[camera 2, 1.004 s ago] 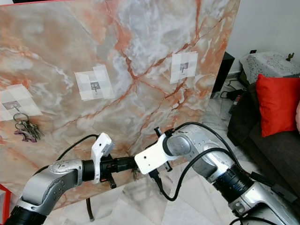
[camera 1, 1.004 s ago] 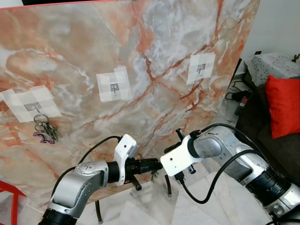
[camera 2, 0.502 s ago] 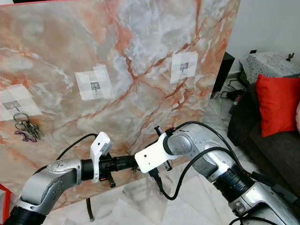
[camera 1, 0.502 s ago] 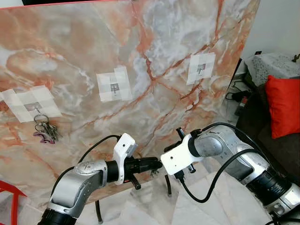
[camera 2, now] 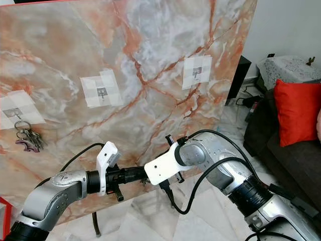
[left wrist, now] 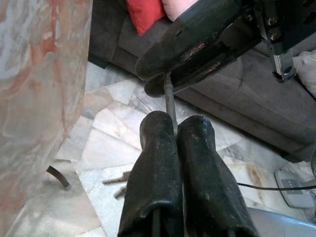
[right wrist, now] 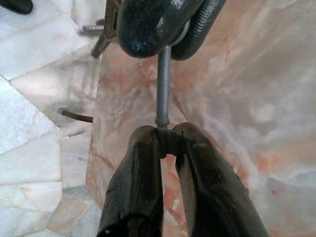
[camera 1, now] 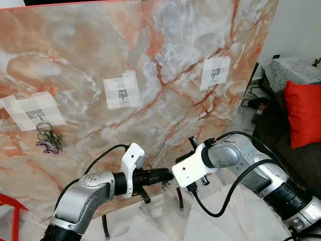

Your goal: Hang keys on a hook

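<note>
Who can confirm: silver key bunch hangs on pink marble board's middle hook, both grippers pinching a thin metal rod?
Wrong hook: left eye view shows the silver key bunch on the pink marble board's leftmost hook. Left gripper and right gripper do pinch the thin metal rod.

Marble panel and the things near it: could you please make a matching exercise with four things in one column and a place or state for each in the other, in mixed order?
Things:
1. bunch of keys
2. red cushion
3. left tool
4. middle hook

Places or states:
A. bare, nothing hangs on it
B. hangs from the left hook on the marble panel
C. lies on the dark sofa, to the right
D. shut on a thin metal rod, which the right tool grips too

Pairs: 1-B, 2-C, 3-D, 4-A
</note>
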Available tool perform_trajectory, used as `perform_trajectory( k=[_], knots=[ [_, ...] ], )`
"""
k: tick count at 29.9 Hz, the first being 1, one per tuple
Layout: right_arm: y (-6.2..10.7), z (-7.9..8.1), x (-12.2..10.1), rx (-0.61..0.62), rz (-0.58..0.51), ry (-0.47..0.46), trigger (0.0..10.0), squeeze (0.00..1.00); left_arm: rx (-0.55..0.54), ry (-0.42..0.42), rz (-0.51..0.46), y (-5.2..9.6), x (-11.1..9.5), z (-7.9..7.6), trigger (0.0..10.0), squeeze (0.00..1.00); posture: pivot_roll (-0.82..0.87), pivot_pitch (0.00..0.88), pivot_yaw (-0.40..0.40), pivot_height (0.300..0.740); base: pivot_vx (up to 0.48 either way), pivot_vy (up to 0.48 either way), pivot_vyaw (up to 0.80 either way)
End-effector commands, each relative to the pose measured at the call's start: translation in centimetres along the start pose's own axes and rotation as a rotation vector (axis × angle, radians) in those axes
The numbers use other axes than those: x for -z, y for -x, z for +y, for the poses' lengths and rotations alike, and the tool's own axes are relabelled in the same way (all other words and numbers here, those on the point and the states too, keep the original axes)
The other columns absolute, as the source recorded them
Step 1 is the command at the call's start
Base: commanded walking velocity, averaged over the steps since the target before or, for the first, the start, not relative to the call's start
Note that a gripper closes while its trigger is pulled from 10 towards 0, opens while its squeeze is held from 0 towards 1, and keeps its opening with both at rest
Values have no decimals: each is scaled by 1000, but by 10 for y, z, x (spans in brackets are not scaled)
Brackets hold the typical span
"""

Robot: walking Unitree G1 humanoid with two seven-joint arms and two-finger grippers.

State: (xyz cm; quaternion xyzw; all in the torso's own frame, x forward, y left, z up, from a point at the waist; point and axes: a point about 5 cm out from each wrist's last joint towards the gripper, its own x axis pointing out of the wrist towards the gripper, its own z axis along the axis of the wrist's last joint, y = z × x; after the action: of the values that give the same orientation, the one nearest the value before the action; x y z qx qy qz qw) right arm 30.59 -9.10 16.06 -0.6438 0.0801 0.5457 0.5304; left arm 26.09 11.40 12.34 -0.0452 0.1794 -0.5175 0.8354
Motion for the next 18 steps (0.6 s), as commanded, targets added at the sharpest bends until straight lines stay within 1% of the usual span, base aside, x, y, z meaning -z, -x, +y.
perform_trajectory(
  k=[1,4,5,6,7,8,15,17,18],
  knots=[
    [-1,0,-12,-2,-58,30,10000,0,76,-51,-48,-5,-11,-10,10000,0,107,40,-42,740,0,0,0],
    [-1,0,-12,-4,-59,26,10000,0,77,-49,-48,-5,-11,-10,10000,0,108,41,-42,740,0,0,0],
    [0,1,-13,-11,-64,25,10000,537,80,-47,-48,-5,-10,-11,10000,0,107,40,-42,740,0,0,0],
    [0,2,-13,-16,-68,25,10000,682,82,-46,-48,-5,-10,-11,10000,0,107,40,-42,740,0,0,0],
    [0,2,-13,-19,-74,27,10000,945,85,-46,-48,-5,-10,-11,10000,0,107,41,-42,740,0,0,0],
    [0,2,-14,-22,-76,31,10000,1000,86,-46,-47,-5,-10,-11,10000,0,107,41,-42,740,0,0,0],
    [1,2,-13,-23,-80,48,10000,1000,87,-46,-43,-4,-9,-12,10000,0,107,42,-42,740,0,0,0],
    [1,1,-13,-17,-82,49,10000,1000,86,-47,-41,-4,-9,-11,10000,0,107,42,-41,740,0,0,0],
    [3,-2,-12,5,-80,51,10000,1000,82,-57,-25,-4,-6,-11,10000,0,107,42,-41,740,0,0,0]
  ],
)
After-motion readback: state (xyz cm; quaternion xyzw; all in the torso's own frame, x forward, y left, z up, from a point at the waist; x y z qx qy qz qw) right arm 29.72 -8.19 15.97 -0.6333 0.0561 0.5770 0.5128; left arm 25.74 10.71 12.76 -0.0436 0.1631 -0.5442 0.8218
